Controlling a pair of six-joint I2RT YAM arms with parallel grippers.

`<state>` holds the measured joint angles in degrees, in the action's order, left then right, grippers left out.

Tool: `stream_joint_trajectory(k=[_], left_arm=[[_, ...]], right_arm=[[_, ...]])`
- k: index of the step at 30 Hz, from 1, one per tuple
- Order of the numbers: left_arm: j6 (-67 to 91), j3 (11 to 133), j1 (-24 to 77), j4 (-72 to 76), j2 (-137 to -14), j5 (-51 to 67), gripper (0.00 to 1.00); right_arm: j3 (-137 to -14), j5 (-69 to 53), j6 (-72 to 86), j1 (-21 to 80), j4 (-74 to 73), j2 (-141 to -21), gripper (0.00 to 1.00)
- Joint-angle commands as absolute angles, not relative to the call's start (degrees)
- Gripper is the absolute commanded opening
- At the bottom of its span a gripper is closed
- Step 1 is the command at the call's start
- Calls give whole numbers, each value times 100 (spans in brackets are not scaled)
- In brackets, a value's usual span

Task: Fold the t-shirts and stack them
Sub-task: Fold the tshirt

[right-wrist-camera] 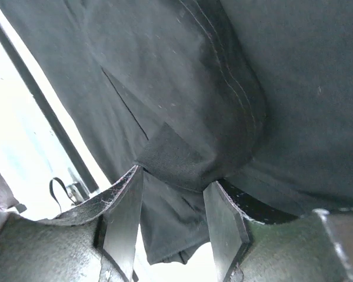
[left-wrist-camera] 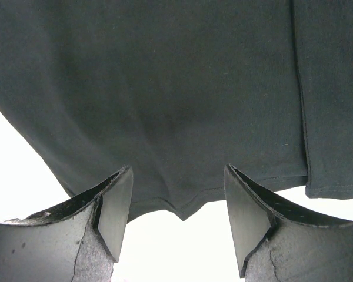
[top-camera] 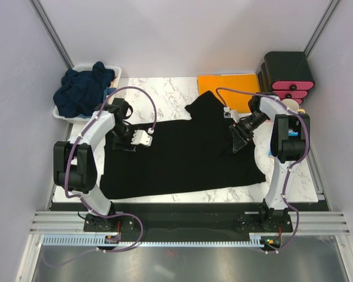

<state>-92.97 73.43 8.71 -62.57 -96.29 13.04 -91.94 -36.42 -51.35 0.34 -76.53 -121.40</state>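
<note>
Black t-shirt [top-camera: 182, 158] lies spread over the middle of the marble table [top-camera: 170, 91], mostly flat. Its hem runs along the left edge, and one sleeve pokes out toward the far side, w/ its tip just beside the orange sheet [top-camera: 226, 88].

R side of the shirt: the right gripper [right-wrist-camera: 175, 179] is down on the cloth. Its claw is about half closed, w/ a raised fold of the black fabric between the two pads. The cloth touches both fingers and bulges up past the tips. A stitched seam curves over that bump in the wrist view.

L side: the left gripper [left-wrist-camera: 177, 188] sits at the shirt's L edge. Its claw is wide apart and has hold of nothing. The wrist cam shows the shirt's edge lying just beyond the fingertips, w/ a small dip of the edge centred in the gap and bright table under the fingers. A seam runs down the R of that view.

Other shirts: a dark navy heap of t-shirts [top-camera: 85, 88] is crumpled in a white bin [top-camera: 62, 113] at the far L corner, well apart from the black one.

Far R corner: a black unit w/ pink drawer fronts [top-camera: 285, 73] stands beside the orange sheet.
</note>
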Motion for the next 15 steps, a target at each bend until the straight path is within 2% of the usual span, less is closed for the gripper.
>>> stream_joint_trajectory(k=[1, 15], left_arm=[[-9290, 7550, 984, -6275, -9677, 1230, 70], [-9211, 7532, 1063, -6302, -9668, 1195, 70]], right_arm=[[-9342, -4385, -5440, 26, -8376, -12313, 52], [-10028, -4685, -5405, 26, -8315, -12577, 56]])
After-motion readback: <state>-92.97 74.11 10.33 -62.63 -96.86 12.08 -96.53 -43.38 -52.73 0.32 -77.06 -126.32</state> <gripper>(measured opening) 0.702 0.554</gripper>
